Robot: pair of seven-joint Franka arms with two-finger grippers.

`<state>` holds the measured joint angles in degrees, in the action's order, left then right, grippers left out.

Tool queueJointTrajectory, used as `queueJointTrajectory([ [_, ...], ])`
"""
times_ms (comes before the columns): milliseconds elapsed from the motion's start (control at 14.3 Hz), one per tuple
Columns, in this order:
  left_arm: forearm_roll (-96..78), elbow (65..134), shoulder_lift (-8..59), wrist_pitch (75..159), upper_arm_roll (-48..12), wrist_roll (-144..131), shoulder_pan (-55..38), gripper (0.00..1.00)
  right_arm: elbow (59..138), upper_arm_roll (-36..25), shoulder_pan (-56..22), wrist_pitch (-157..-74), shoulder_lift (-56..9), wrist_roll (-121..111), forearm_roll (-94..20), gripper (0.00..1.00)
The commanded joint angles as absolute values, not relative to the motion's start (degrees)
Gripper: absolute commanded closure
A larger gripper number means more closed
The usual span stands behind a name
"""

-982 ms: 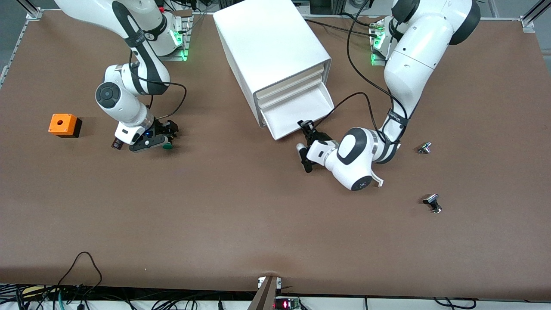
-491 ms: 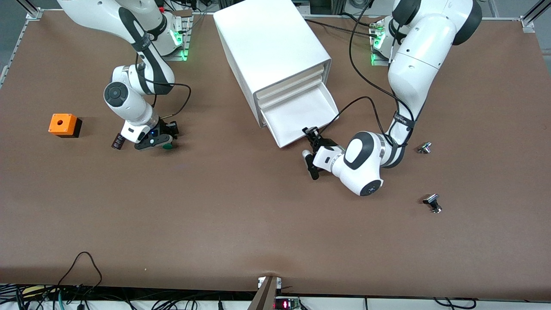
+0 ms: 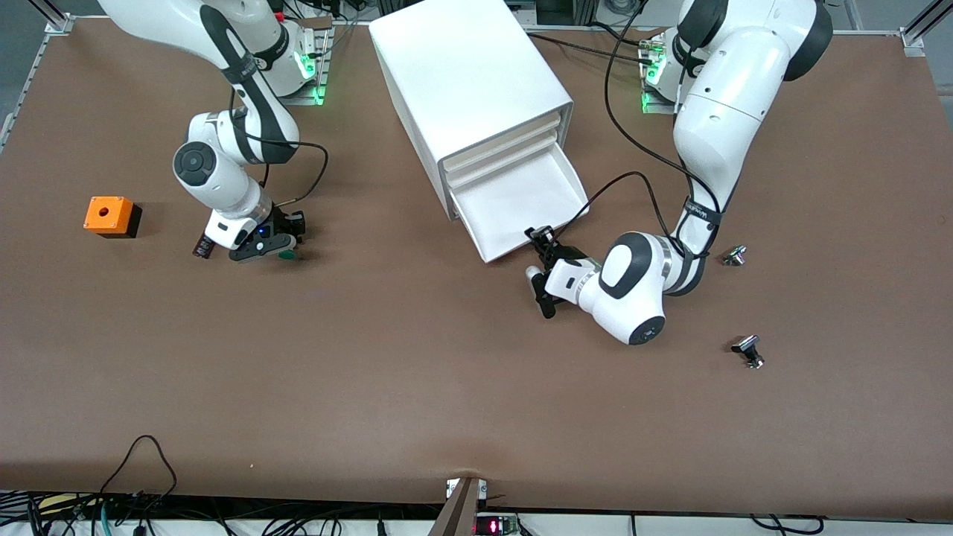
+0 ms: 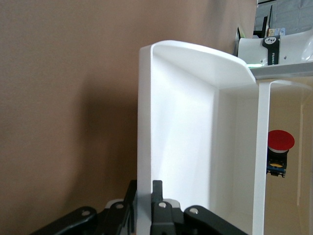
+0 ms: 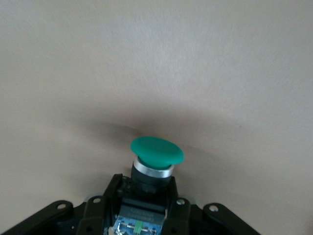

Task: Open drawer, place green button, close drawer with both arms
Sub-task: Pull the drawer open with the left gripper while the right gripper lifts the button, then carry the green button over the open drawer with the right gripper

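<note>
The lowest drawer (image 3: 521, 205) of the white cabinet (image 3: 465, 82) stands pulled out and empty. My left gripper (image 3: 537, 242) is shut on the drawer's front wall, one finger inside and one outside, as the left wrist view (image 4: 145, 200) shows. My right gripper (image 3: 287, 242) is low over the table toward the right arm's end, shut on the green-capped button (image 3: 287, 254). The right wrist view shows the green cap (image 5: 156, 150) sticking out past the fingers that clamp its dark body.
An orange box with a hole (image 3: 109, 215) sits toward the right arm's end. Two small black-capped silver parts (image 3: 734, 255) (image 3: 748, 350) lie toward the left arm's end. A red-capped button (image 4: 280, 149) shows past the drawer in the left wrist view.
My left gripper has pulled the drawer farther out toward the front camera. My right gripper, holding the button, has shifted only slightly.
</note>
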<state>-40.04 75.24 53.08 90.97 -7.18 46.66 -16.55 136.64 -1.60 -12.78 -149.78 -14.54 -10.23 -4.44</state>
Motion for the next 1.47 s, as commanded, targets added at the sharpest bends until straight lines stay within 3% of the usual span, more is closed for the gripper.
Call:
queueJointTrajectory([
  [0,-38.50,71.98,54.49,92.37,-6.24,45.35,-16.96,0.89,127.92,-1.06,-12.66,-136.37,-12.57,-6.87,-5.19,0.83],
  [70,-38.58,71.98,54.49,92.37,-6.15,45.26,-16.96,0.85,123.53,-0.97,-12.74,-130.40,-12.92,-5.20,-5.19,0.83],
  [140,-38.58,71.98,54.49,92.37,-6.07,45.18,-16.96,0.73,119.31,-0.62,-13.18,-125.47,-13.35,-3.79,-5.27,0.83],
  [210,-38.58,72.07,54.49,92.37,-6.15,45.00,-16.88,0.47,115.79,-0.09,-13.27,-121.94,-14.06,-2.13,-5.27,0.83],
  [280,-38.58,72.07,54.32,92.37,-6.07,44.48,-17.22,0.08,113.40,0.61,-13.27,-119.90,-14.50,-0.28,-5.27,0.83],
  [351,-38.58,71.98,54.14,92.81,-5.98,43.25,-17.49,0.00,111.55,1.57,-13.36,-118.58,-14.85,1.82,-5.71,0.83],
  [631,-38.50,71.89,51.43,92.11,-5.98,41.84,-15.47,0.00,106.54,3.43,-16.60,-115.41,-15.38,11.31,-8.52,0.83],
  [982,-31.68,71.89,40.73,83.25,-1.77,30.43,-14.59,0.00,98.54,3.43,-24.85,-113.11,-18.36,26.24,-13.35,0.83],
  [1192,-20.43,72.07,33.07,82.01,-1.76,28.30,-12.58,0.00,90.82,3.34,-31.35,-113.47,-24.15,38.81,-13.54,0.83],
  [1402,-15.57,71.90,30.33,77.88,-0.88,26.64,-10.55,0.00,83.17,3.34,-37.16,-113.82,-30.13,47.18,-12.92,0.83],
])
